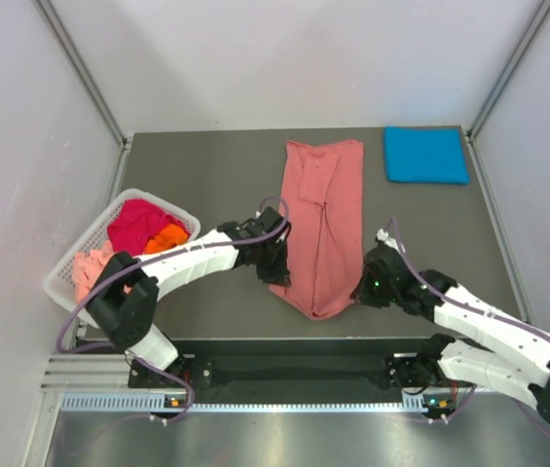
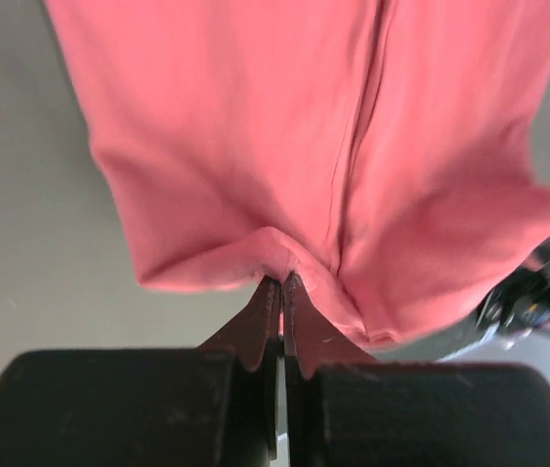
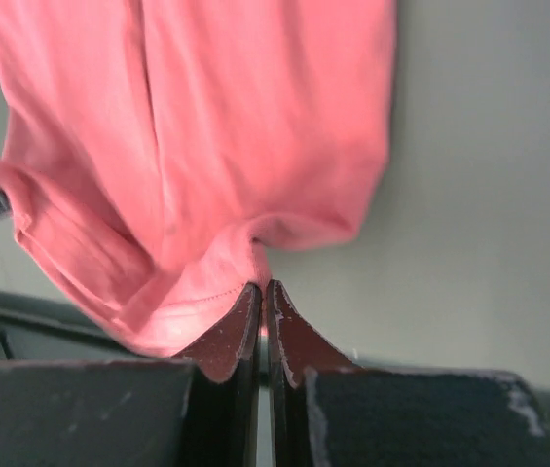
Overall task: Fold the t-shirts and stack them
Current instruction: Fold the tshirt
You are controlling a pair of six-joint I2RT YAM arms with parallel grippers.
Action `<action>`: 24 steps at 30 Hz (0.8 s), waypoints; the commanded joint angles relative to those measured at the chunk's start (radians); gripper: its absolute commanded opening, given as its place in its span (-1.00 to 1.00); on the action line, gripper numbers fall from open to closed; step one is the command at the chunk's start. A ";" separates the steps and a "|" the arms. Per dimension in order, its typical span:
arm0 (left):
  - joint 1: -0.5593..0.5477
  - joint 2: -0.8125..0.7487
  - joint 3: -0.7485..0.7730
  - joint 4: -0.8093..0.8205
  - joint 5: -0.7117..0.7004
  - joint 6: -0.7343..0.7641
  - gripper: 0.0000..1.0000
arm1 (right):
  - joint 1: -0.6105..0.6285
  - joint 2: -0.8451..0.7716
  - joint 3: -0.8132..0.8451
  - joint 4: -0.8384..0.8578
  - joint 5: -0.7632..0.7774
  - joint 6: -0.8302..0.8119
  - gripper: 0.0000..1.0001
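Lying long and narrow, salmon-pink t-shirt (image 1: 321, 220), centre seam, near hem bunched

The salmon shirt (image 1: 323, 224) lies as a long narrow strip down the centre of the top view, both sides folded in to meet along a middle line. Its lower end tapers, with one corner pinched in the left end effector (image 1: 276, 265) and the other in the right end effector (image 1: 364, 289). The blue shirt (image 1: 426, 155) sits folded into a flat rectangle at upper right, apart from it. Magenta (image 1: 139, 223), orange (image 1: 167, 236) and pale pink (image 1: 90, 268) shirts lie crumpled together at left.
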 commanded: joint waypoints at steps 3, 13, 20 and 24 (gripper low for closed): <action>0.110 0.114 0.179 -0.031 -0.004 0.116 -1.00 | -0.098 0.205 0.166 0.144 0.006 -0.199 -1.00; 0.232 0.392 0.643 -0.094 0.021 0.248 -1.00 | -0.294 0.562 0.464 0.211 -0.109 -0.381 -1.00; 0.321 0.562 0.850 -0.088 0.053 0.278 -1.00 | -0.409 0.761 0.644 0.210 -0.188 -0.432 -1.00; 0.360 0.631 0.902 -0.051 0.103 0.280 -1.00 | -0.463 0.864 0.762 0.190 -0.244 -0.447 -1.00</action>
